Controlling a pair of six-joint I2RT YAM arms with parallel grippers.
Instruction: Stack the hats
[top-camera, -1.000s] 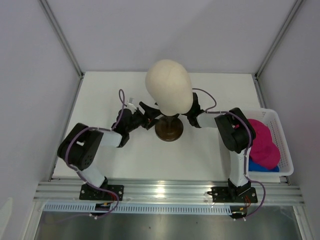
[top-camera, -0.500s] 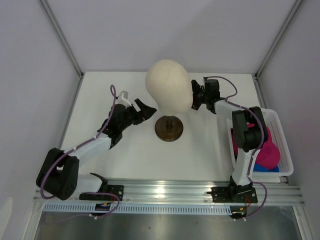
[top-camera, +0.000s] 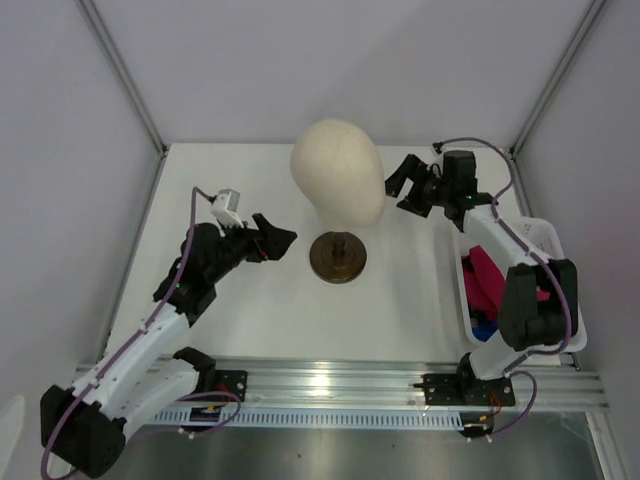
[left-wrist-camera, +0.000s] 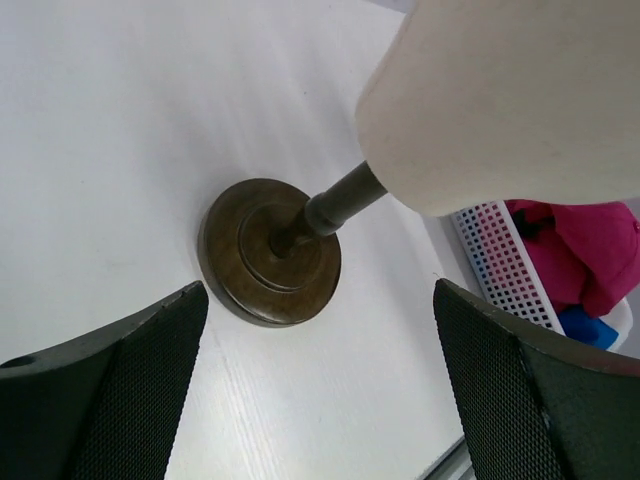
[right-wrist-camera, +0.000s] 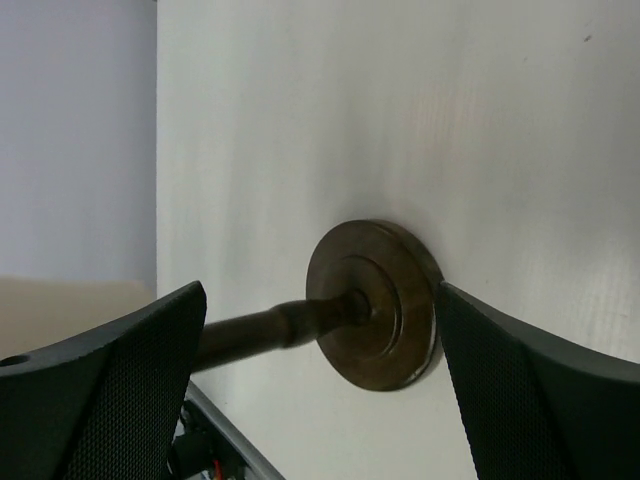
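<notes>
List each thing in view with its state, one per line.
left gripper: open, empty
right gripper: open, empty
mannequin head: bare, upright on its stand
pink hat: lying in the basket
blue hat: in the basket, mostly hidden by the pink hat

Seen from above, the right arm (top-camera: 505, 240) is covering most of the basket (top-camera: 464, 305), so only a strip of the pink hat (top-camera: 485, 280) and a sliver of blue hat (top-camera: 484, 323) are showing. How many blue ones are lying there I cannot tell. On the left wrist camera, the mannequin head (left-wrist-camera: 520, 100) is running off the top edge.
</notes>
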